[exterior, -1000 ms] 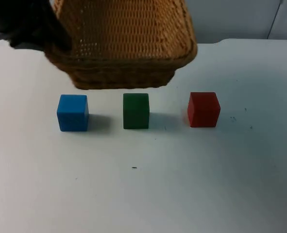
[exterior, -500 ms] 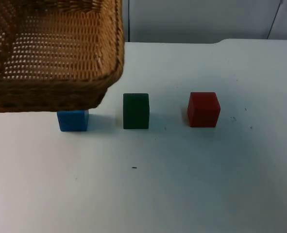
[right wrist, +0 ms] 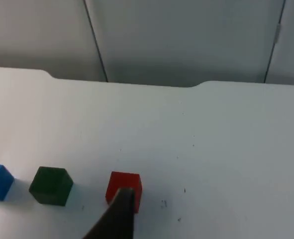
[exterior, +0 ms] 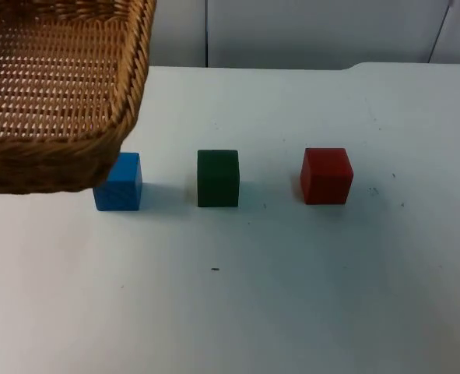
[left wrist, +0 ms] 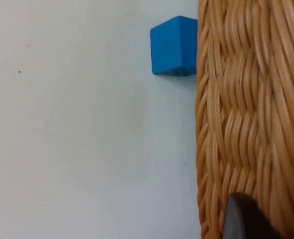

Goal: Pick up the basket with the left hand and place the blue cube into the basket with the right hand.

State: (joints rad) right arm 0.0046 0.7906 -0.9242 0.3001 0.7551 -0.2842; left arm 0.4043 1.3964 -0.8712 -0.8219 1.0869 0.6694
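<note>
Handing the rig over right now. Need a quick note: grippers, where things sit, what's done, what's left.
Left gripper: at the basket rim, carrying it lifted above the table's left side.
Right gripper: waiting above the table near the red cube, holding nothing visible.
Blue cube: on the table, left end of the row, partly hidden behind the basket's corner; green cube in the middle.
Done: basket picked up.
Left: right gripper picks the blue cube and places it into the basket.
</note>
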